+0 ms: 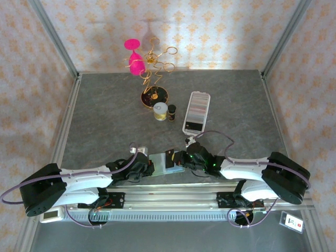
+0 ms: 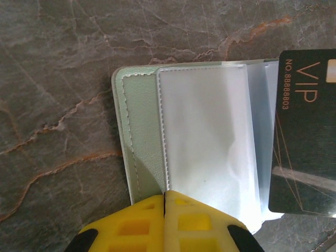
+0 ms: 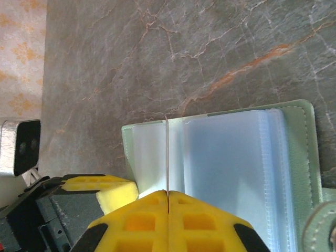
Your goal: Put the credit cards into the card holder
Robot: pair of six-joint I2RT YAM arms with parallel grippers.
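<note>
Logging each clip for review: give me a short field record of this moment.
card holder: open on the table, clear sleeves showing
left gripper: shut on the holder's edge
right gripper: shut on a dark VIP card, edge-on in its wrist view
card progress: over the sleeves; in a pocket or not, cannot tell
tray: long, holds a row of cards, farther back
other items: pink glass, gold wire stand, jar, small bottle
</note>
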